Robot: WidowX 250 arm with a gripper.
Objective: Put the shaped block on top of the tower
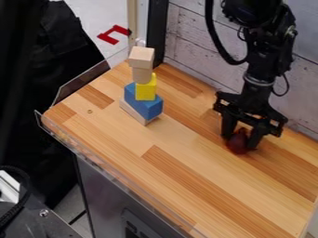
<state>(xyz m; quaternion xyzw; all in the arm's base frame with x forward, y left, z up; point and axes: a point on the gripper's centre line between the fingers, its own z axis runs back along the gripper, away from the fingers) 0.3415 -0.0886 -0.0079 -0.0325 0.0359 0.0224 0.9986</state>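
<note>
A wood-strip tabletop (124, 135) lies beside a pale plank wall (189, 49).

A tower of stacked blocks (146, 89) stands on the desk (180, 186) at left, the shaped block (236, 144) lying to its right and nearer the front, between the fingertips of the tool (239, 142). A wall (189, 44) rises behind the desk.

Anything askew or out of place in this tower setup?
The tower looks slightly uneven: the pale wooden piece sits off-centre on the yellow block, shifted toward the picture's left, baring part of the yellow top. Nothing looks spilled or damaged.
</note>
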